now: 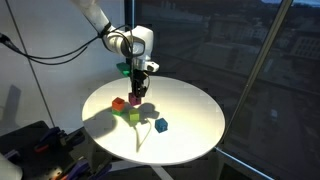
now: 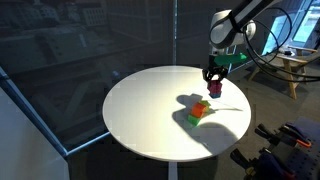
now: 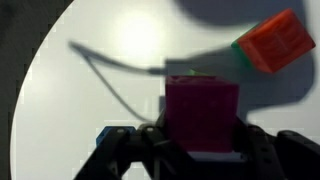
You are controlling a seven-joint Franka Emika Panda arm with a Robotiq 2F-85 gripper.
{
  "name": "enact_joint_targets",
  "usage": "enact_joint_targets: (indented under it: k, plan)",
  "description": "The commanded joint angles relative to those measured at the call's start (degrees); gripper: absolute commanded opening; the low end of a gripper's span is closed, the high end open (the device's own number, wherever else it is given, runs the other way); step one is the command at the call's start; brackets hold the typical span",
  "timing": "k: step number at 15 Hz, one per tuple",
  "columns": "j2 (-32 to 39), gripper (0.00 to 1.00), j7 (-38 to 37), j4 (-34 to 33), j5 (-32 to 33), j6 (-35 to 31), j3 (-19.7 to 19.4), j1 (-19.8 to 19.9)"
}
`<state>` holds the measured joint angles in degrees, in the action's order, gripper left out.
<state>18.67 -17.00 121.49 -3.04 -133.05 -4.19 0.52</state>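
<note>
My gripper is shut on a magenta cube, which fills the space between the dark fingers in the wrist view. In both exterior views the gripper hangs well above the round white table with the magenta cube at its tips. Below and beside it lie a red-orange cube, a yellow-green cube and, in an exterior view, a blue cube.
Dark window glass stands close behind the table. Black equipment sits by the table's edge, and more gear is low at the side. The arm's shadow falls across the tabletop.
</note>
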Motion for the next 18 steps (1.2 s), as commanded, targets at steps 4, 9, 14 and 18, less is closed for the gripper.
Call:
enact_joint_targets:
  k: [4, 9, 14, 18]
  plan:
    - [2.8, 0.29, -0.5, -2.9, -0.8, 1.4, -0.7, 0.8]
    - [5.9, 0.29, -0.3, -6.7, -1.1, 2.7, -0.5, 0.8]
    - [8.6, 0.29, -0.4, -11.0, -1.4, 4.4, -0.6, 0.9]
    - [10.7, 0.29, -0.7, -14.0, -1.6, 6.1, -0.6, 1.1]
